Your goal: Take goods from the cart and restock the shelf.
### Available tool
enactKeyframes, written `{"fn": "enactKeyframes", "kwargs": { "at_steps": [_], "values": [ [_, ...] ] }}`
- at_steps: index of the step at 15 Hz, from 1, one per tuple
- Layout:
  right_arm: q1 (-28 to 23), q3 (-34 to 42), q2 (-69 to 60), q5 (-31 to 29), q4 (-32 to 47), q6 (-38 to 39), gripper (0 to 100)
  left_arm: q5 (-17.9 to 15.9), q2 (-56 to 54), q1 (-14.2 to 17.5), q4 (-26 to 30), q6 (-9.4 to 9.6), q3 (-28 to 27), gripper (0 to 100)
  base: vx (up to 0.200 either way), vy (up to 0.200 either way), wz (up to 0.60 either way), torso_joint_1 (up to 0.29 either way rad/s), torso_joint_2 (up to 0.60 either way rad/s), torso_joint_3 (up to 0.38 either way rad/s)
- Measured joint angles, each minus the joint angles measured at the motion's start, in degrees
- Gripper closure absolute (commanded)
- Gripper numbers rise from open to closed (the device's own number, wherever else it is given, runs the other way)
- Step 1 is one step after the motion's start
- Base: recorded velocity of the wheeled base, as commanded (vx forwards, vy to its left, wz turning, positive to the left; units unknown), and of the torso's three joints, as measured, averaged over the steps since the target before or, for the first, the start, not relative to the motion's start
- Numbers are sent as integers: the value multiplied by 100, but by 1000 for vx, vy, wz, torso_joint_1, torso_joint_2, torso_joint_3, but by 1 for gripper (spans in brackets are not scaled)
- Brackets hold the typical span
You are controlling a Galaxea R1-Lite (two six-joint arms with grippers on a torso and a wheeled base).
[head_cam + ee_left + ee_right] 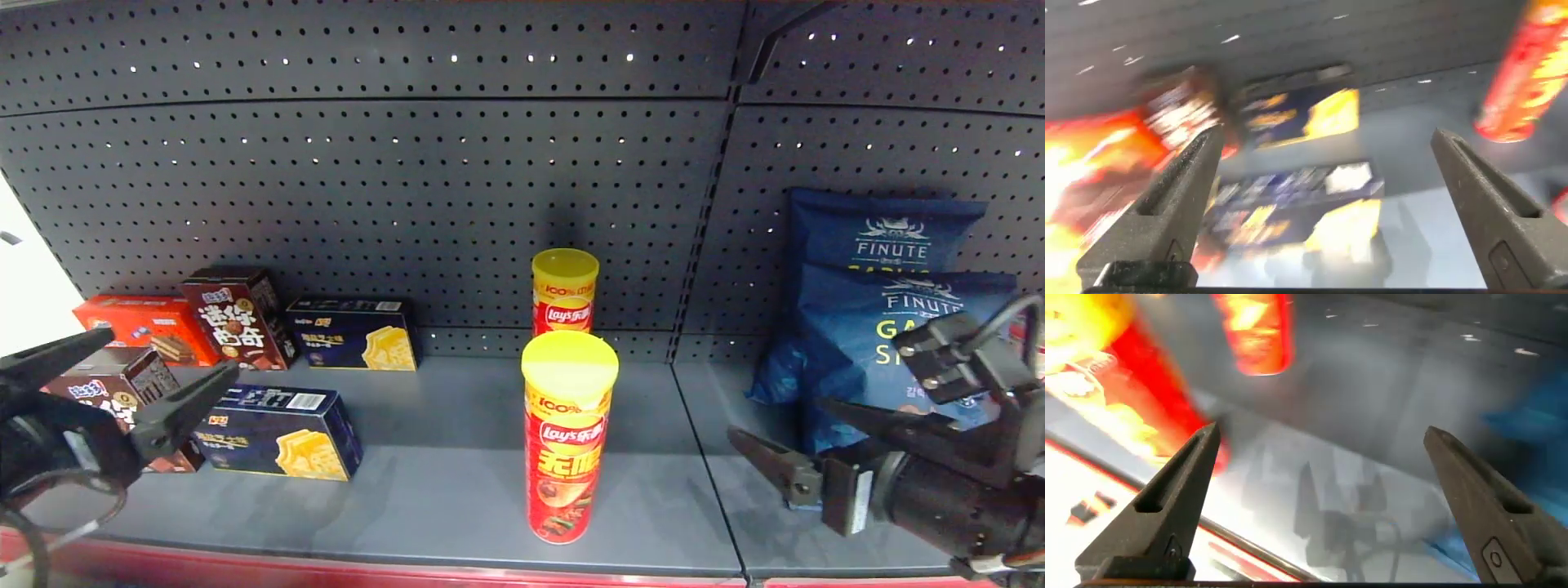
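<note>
Left tool [173, 351] and right tool [775, 418] hover at the near edge of the shelf [457, 457], both spread wide and empty. Near chip can [566, 441] stands upright mid-shelf, with the second can [564, 291] just behind it. Judged: between placements. Next move: fetch more stock.

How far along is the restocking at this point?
Already done: two chip canisters stand one behind the other on the shelf, snack boxes to their left, blue chip bags to their right. In hand: nothing; the left hand and right hand are open and empty. Left: fetching more from the cart; how much remains cannot be told.
</note>
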Motion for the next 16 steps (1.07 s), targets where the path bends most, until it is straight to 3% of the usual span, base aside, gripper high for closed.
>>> {"fn": "enactKeyframes", "kwargs": {
  "at_steps": [2,4,7,12,14,16],
  "values": [
    [-527,339,-606,13,-18,-22,0,5,-657,301,16,-22,542,0,0,0,0,0,0,0],
    [-1221,555,-1150,24,-18,-29,0,262,-1374,413,90,-21,1158,0,0,0,0,0,0,0],
    [-2026,1057,-1913,44,4,-33,0,660,-2428,466,827,-16,1827,0,0,0,0,0,0,0],
    [-3248,2236,-3256,41,354,-33,0,1187,-4339,588,3103,-13,1888,0,0,0,0,0,0,0],
    [-3471,2426,-3762,30,819,-35,0,1242,-4830,964,3458,-22,1880,0,0,0,0,0,0,0],
    [-3558,2515,-4281,2,1226,-65,0,1136,-5081,1054,3499,-27,1948,0,0,0,0,0,0,0]
  ]
}}
